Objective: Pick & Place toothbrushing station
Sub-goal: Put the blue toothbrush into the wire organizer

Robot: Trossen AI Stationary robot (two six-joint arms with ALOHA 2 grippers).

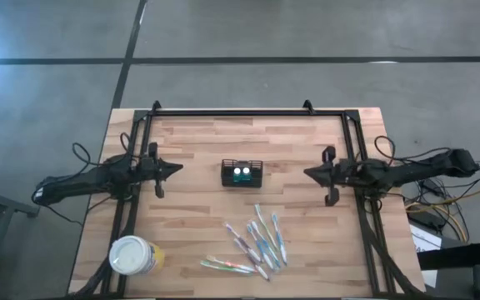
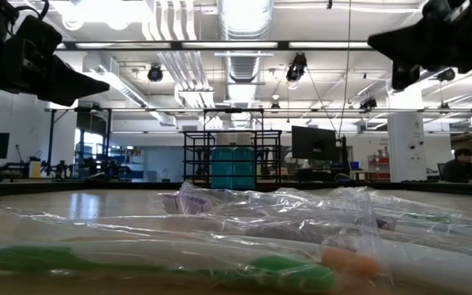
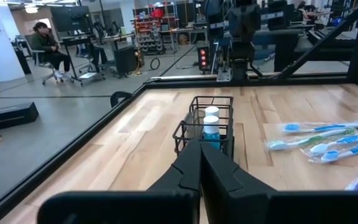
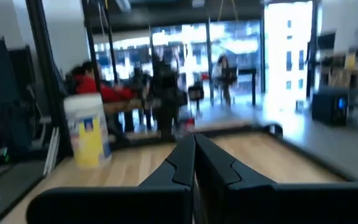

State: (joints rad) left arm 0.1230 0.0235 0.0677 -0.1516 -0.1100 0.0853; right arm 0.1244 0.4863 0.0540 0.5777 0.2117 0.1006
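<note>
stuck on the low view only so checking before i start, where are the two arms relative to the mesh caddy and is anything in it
Observer: From above, the caddy sits mid-table with the left gripper and right gripper on opposite sides of it, both clear of it.
Operator: jaws open or shut
Observer: Both shut and empty; the left wrist view shows its fingers pressed together, aimed at the caddy.
Operator: whats in the caddy
Observer: Two small white-capped bottles, standing upright in it.
Operator: anything else besides the brushes
Observer: A white-lidded yellow cup stands at the front on the left arm's side, beside the wrapped toothbrushes.
</note>
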